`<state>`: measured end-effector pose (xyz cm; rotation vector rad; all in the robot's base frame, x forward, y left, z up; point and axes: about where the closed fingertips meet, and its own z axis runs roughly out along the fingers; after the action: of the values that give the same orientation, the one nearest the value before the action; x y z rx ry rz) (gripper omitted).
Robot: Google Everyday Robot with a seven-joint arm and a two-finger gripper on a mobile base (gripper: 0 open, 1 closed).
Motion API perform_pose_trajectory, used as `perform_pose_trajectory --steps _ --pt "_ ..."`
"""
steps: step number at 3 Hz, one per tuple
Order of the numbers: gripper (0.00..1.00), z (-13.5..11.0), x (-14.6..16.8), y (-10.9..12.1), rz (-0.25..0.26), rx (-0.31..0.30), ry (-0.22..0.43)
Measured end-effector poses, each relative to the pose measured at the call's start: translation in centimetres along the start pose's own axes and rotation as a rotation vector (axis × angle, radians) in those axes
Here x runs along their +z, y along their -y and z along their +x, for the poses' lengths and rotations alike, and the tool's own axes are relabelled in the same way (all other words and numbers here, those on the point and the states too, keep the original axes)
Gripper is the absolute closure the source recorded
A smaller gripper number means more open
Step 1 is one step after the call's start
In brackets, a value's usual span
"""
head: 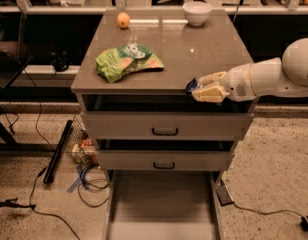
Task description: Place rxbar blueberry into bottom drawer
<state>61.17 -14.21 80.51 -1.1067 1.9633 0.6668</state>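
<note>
My gripper (204, 89) hangs at the front edge of the cabinet top, right of centre. It is shut on the rxbar blueberry (191, 86), a small dark blue bar that sticks out to the left between the fingers. The white arm (274, 76) reaches in from the right. The bottom drawer (163, 204) is pulled out at floor level below the gripper, a wide grey-beige tray with a bare floor. The two upper drawers with black handles are closed.
A green snack bag (126, 61) lies on the left of the cabinet top (194, 49). An orange (123, 19) and a white bowl (196, 12) stand at the back edge. Cables and a black bar (56, 151) lie on the floor at the left.
</note>
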Motion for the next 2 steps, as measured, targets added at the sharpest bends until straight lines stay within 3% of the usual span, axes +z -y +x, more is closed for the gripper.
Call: perform_pose_trajectory --steps 2 --pt "1.00 -1.01 -0.69 -0.09 0.000 0.000 0.000"
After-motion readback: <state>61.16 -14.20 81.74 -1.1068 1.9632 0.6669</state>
